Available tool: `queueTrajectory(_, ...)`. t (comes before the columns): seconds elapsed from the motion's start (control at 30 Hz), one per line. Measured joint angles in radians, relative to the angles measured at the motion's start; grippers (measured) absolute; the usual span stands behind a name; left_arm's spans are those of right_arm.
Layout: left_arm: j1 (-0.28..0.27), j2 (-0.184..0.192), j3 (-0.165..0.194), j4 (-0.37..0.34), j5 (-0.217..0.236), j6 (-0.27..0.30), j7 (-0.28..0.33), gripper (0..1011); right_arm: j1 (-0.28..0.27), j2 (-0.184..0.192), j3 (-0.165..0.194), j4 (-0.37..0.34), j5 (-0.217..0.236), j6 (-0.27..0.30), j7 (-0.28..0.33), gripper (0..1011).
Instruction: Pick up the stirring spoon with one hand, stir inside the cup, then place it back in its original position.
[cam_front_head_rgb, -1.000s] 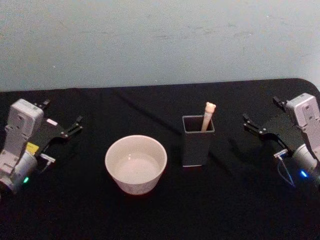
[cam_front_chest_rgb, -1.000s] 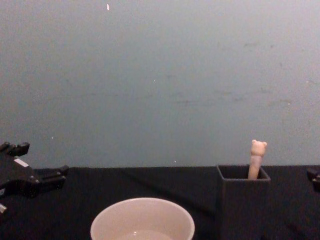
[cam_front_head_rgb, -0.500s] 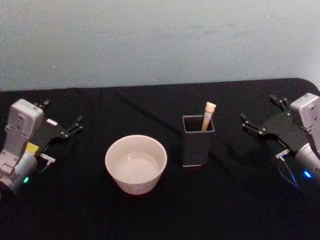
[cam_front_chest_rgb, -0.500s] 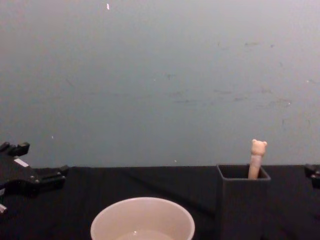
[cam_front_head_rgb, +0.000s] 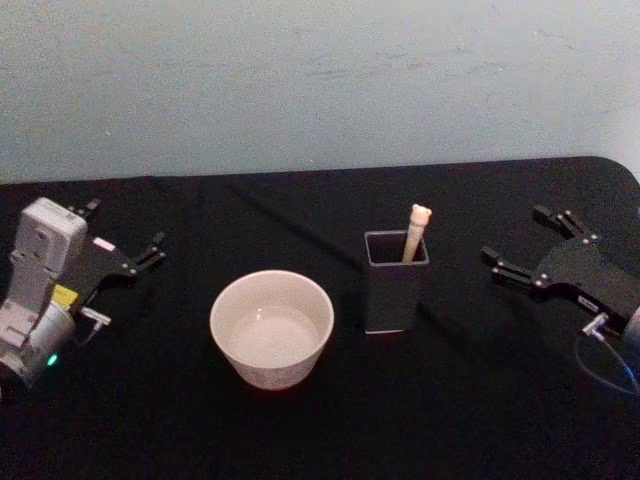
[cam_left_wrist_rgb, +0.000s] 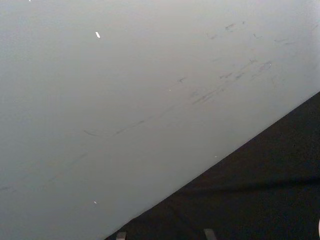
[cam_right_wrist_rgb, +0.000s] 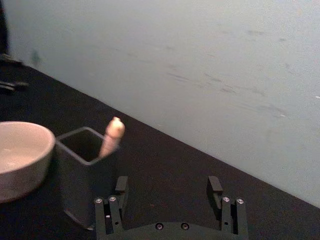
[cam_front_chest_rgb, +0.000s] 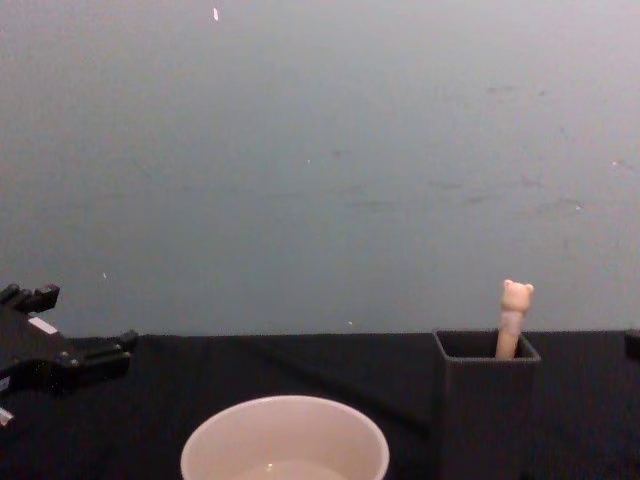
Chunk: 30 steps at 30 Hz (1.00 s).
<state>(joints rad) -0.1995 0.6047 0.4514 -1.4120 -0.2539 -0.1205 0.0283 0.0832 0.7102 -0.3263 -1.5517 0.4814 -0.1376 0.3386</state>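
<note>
The right gripper (cam_right_wrist_rgb: 168, 185), jaws apart, faces the stirring spoon (cam_right_wrist_rgb: 111, 137) standing in the holder (cam_right_wrist_rgb: 80, 180).

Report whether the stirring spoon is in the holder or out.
In: the stirring spoon stands in the dark holder, bear head above its rim.

wall (cam_front_head_rgb: 300, 80): pale grey-blue, scuffed | table (cam_front_head_rgb: 300, 430): black cloth | light: dim

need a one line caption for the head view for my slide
Open left gripper and open right gripper flank the cup and the dark holder holding the stirring spoon.
</note>
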Motion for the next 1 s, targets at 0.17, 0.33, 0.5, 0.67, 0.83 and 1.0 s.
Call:
queueTrajectory(0.17, 0.000, 0.000, 0.000, 0.000, 0.000, 0.000, 0.000, 1001, -0.004, 0.001, 0.007, -0.016, 0.034, 0.008, 0.062, 1002)
queueTrajectory(0.33, 0.000, 0.000, 0.000, 0.000, 0.000, 0.000, 0.000, 1001, 0.009, -0.016, 0.003, -0.019, 0.048, 0.023, 0.103, 1002)
queueTrajectory(0.5, 0.000, 0.000, 0.000, 0.000, 0.000, 0.000, 0.000, 1001, 0.043, -0.048, -0.014, 0.000, 0.052, 0.050, 0.143, 1002)
queueTrajectory(0.67, 0.000, 0.000, 0.000, 0.000, 0.000, 0.000, 0.000, 1001, 0.083, -0.083, -0.034, 0.038, 0.043, 0.059, 0.179, 1002)
queueTrajectory(0.83, 0.000, 0.000, 0.000, 0.000, 0.000, 0.000, 0.000, 1001, 0.118, -0.115, -0.045, 0.072, 0.034, 0.067, 0.205, 1002)
queueTrajectory(1.0, 0.000, 0.000, 0.000, 0.000, 0.000, 0.000, 0.000, 1001, 0.157, -0.146, -0.056, 0.111, 0.025, 0.082, 0.226, 1002)
